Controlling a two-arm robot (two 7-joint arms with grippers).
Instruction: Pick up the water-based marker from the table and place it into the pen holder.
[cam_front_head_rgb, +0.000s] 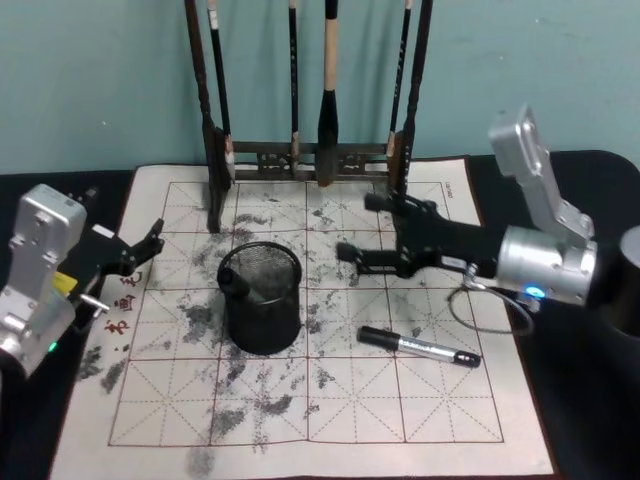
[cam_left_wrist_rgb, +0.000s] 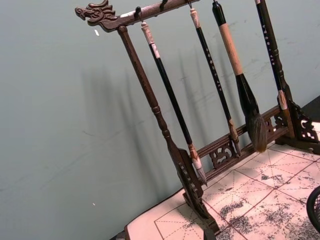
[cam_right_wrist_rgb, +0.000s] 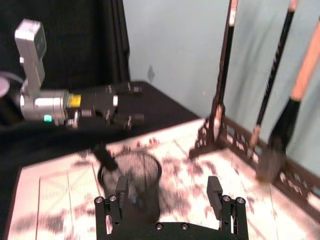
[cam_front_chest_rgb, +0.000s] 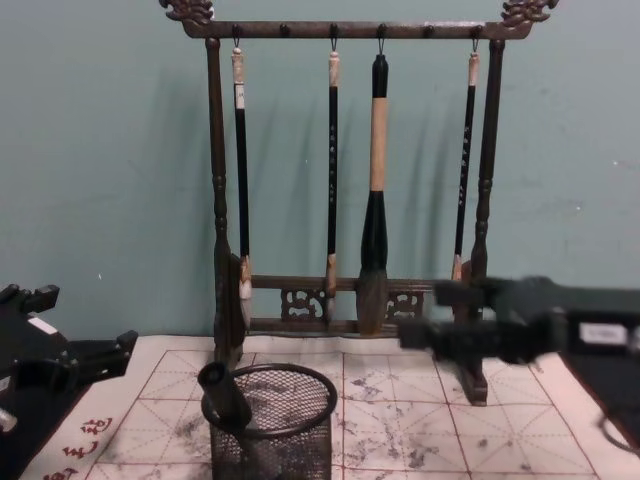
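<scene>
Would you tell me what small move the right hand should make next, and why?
Probably bring the right hand back and down over the marker: it is open and empty, and the marker lies on the mat nearer the robot, outside the pen holder.

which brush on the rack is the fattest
The third brush from the left, with the tan handle; the other three are thin and black.

A plain teal wall (cam_front_chest_rgb: 100, 150) is backing the scene, with a dark wooden brush rack (cam_front_chest_rgb: 213, 150) standing before it and casting soft shadows (cam_left_wrist_rgb: 95, 100) across the paint; a black panel (cam_right_wrist_rgb: 75, 40) is bordering the wall at one side.
</scene>
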